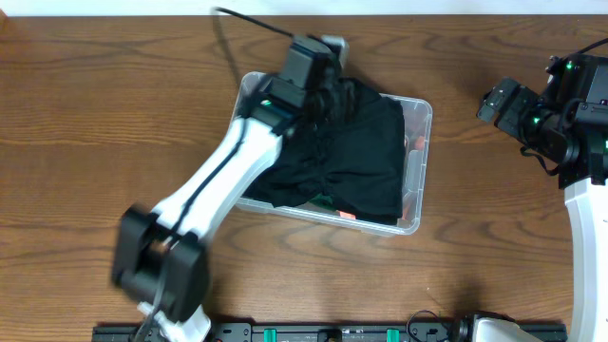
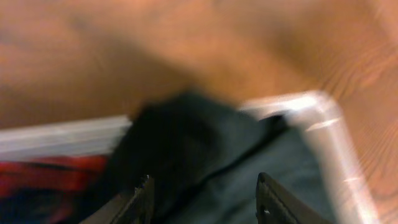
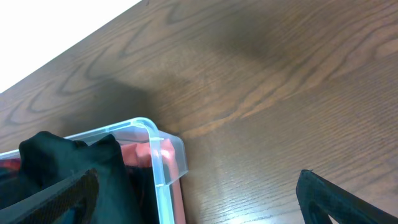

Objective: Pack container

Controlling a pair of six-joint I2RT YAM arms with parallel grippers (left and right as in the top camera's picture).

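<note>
Overhead: container (image 1: 424,161) mid-bench (image 1: 95,114), heaped with black cloth (image 1: 356,152); left arm (image 1: 223,171) stretched across to its far corner; right arm (image 1: 579,114) well apart. Left wrist: left pincer (image 2: 205,202) spread above the cloth, pinching nothing; best pressed straight down, tucking folds inside the rim. Right wrist: right pincer (image 3: 199,208) spread over bare bench
</note>
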